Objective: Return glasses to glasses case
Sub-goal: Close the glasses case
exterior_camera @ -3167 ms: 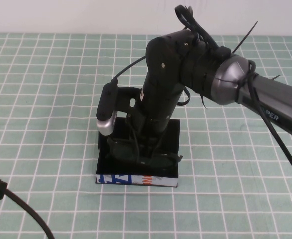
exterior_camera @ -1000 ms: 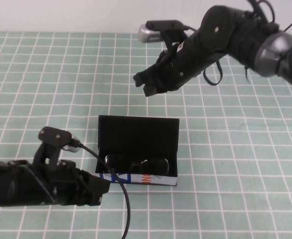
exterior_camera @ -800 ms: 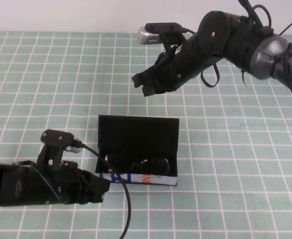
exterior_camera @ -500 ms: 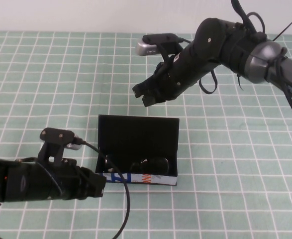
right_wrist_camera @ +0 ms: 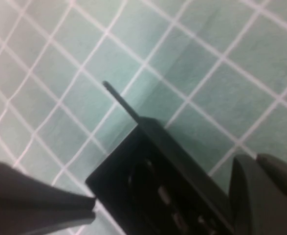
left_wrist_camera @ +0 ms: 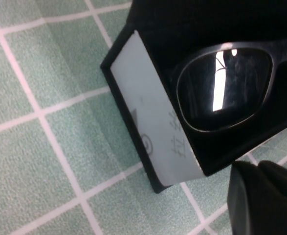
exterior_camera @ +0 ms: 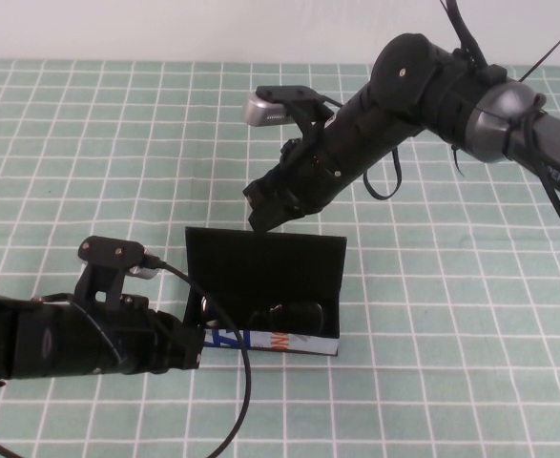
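Note:
The glasses case [exterior_camera: 260,341] lies open at the table's middle, its lid [exterior_camera: 265,262] tipped back. The black glasses [exterior_camera: 270,314] lie inside it, and a dark lens shows in the left wrist view [left_wrist_camera: 224,88]. My right gripper [exterior_camera: 263,208] is open just above the lid's far edge. In the right wrist view its fingers [right_wrist_camera: 265,196] are beside the lid [right_wrist_camera: 153,161]. My left gripper [exterior_camera: 192,345] sits low at the case's front left corner, beside the white end wall [left_wrist_camera: 148,127]. Both of its fingers [left_wrist_camera: 263,198] show, shut together, far to one side, with nothing in them.
The table is covered by a green mat with a white grid [exterior_camera: 89,172]. The left arm's cable [exterior_camera: 241,401] loops over the mat in front of the case. The right arm reaches in from the far right.
My right gripper has moved slightly up and back, from over the case to the lid's far edge. My left gripper has come a long way down and across, from out of view to the case's front left corner.

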You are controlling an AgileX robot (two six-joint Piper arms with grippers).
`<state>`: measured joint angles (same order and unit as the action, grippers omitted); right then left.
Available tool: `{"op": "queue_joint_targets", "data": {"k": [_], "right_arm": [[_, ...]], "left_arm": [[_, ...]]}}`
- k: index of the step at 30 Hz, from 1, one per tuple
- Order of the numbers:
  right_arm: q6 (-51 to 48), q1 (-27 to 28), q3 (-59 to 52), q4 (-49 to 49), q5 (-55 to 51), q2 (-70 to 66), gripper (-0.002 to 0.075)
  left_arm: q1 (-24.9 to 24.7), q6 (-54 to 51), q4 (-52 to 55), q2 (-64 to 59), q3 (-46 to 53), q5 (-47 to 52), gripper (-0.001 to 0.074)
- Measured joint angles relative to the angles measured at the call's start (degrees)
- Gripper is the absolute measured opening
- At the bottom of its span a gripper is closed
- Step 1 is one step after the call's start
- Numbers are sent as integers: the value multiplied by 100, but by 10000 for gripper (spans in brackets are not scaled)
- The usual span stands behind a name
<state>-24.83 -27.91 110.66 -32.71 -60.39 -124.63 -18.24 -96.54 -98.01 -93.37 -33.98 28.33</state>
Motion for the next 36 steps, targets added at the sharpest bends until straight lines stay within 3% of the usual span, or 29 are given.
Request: {"op": "queue_joint_targets", "data": {"k": [14,28,36], "right_arm": [[-465,0,9,-189,-864,-10,-11],[-500,-545,22,123,-924,-543,-11],[-475,-594,82,132,-932,-581,-12]], "left_arm": [[0,0,-9,0,0,-10,-2],[0,0,-9,0,0,-10,-2],[0,0,4,-31,0,3,-2]]}}
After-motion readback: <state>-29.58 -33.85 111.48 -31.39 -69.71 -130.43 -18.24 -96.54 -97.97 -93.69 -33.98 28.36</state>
